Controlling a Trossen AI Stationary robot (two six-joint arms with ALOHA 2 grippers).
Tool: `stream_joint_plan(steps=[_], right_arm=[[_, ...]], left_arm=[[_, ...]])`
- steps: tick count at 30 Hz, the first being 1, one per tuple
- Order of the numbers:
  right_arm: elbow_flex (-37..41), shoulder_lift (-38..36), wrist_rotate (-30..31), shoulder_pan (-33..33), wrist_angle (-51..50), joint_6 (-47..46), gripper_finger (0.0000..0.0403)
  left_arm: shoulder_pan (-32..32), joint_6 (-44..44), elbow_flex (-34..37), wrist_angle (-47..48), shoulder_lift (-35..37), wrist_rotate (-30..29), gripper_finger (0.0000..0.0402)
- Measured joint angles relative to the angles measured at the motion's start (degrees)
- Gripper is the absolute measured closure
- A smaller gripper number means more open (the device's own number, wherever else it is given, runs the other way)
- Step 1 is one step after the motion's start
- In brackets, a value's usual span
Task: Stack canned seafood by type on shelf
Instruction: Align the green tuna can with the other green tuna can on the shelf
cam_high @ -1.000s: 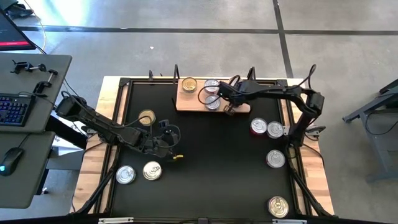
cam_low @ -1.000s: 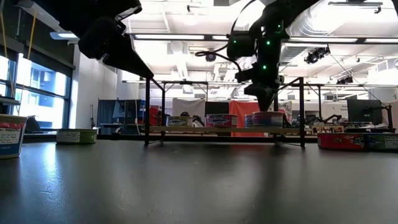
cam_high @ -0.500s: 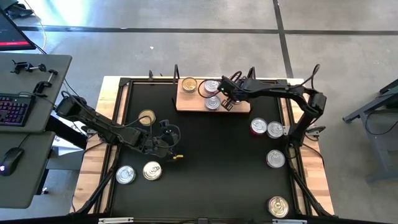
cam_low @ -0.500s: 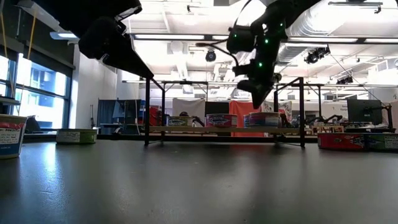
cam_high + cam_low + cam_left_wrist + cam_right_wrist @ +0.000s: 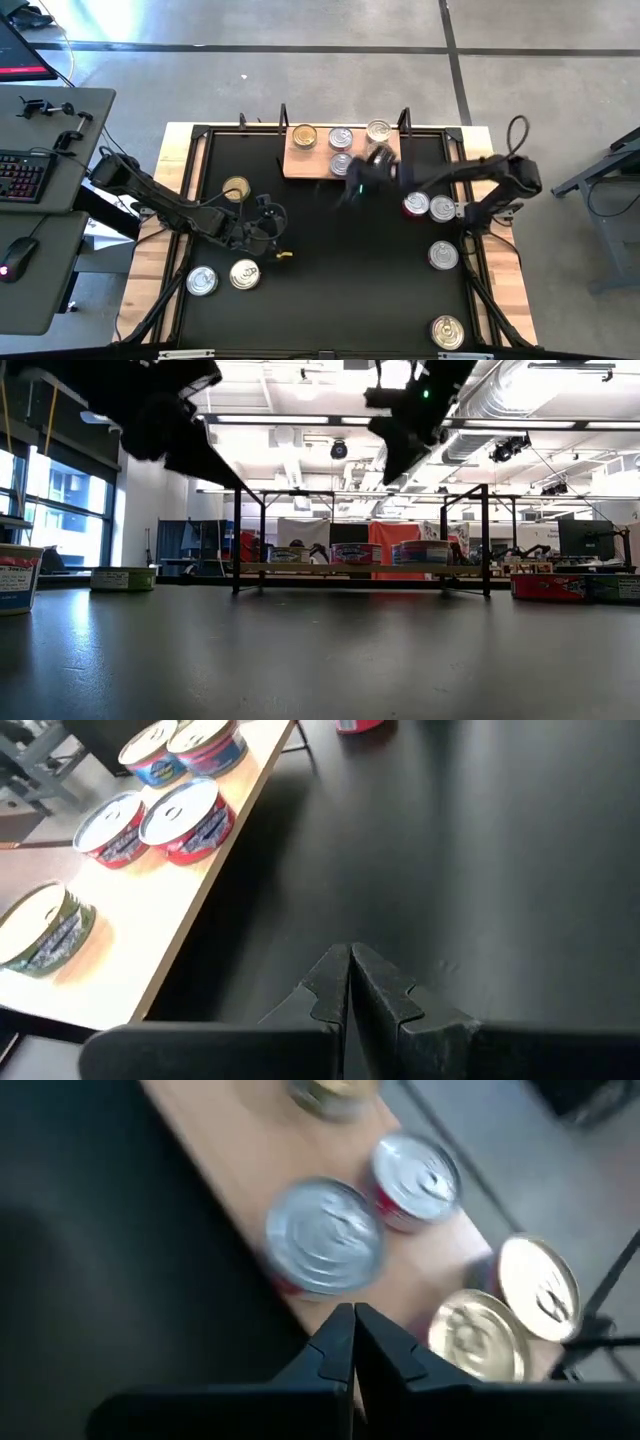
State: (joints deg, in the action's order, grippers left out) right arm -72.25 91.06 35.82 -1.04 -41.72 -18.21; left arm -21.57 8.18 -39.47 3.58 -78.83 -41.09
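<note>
The wooden shelf (image 5: 315, 172) stands at the table's far middle. On it sit a gold tin (image 5: 304, 136), two silver tins (image 5: 341, 138) (image 5: 341, 163) and gold-lidded tins (image 5: 378, 130) at its right end. They also show in the right wrist view, silver (image 5: 325, 1240) and gold (image 5: 540, 1290). My right gripper (image 5: 352, 188) is shut and empty, raised just off the shelf's near edge. My left gripper (image 5: 272, 228) is shut and empty over the table's left middle.
Loose tins lie on the black tabletop: a gold one (image 5: 236, 188), a silver (image 5: 202, 281) and a gold one (image 5: 245, 274) at near left, and several (image 5: 416, 204) (image 5: 443, 255) (image 5: 447, 330) along the right side. The shelf has black posts (image 5: 484, 540).
My right gripper has risen from the tins at the shelf's right end and swung toward the table's near edge and left, tipping as it went. It now hangs blurred off the shelf's near edge. The tins at the right end stay on the shelf, now uncovered.
</note>
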Motion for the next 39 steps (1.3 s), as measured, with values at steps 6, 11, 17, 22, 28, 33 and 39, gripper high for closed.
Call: stream_joint_plan(steps=[6, 11, 17, 22, 28, 33, 39], right_arm=[[0.0, 5.1, 2.7, 15.6, 0.2, -8.5, 0.0401], [0.0, 8.2, 3.2, 26.8, 0.1, -19.1, 0.0401], [0.0, 10.4, 4.5, 34.5, -0.1, -29.1, 0.0401], [0.0, 11.5, 7.0, 37.9, -0.5, -35.3, 0.0401], [0.0, 11.5, 15.0, 38.3, -0.5, -35.0, 0.0401], [0.0, 11.5, 17.2, 35.4, 0.4, -35.6, 0.0401], [0.0, 11.5, 17.2, 32.6, 3.3, -33.0, 0.0401]], left_arm=[[0.3, 1.4, 4.8, -6.6, 0.0, 0.3, 0.0394], [0.8, 7.5, 7.6, -12.1, 0.0, 1.5, 0.0394], [3.2, 7.8, 8.6, -19.0, 0.0, 3.6, 0.0394], [4.1, 7.6, 8.6, -21.6, 0.0, 4.8, 0.0394], [4.1, 7.5, 8.6, -21.5, 0.0, 5.0, 0.0394], [3.9, 9.2, 8.6, -18.3, 0.0, 4.5, 0.0386], [3.2, 18.2, 8.6, -4.5, 1.5, 2.0, 0.0356]])
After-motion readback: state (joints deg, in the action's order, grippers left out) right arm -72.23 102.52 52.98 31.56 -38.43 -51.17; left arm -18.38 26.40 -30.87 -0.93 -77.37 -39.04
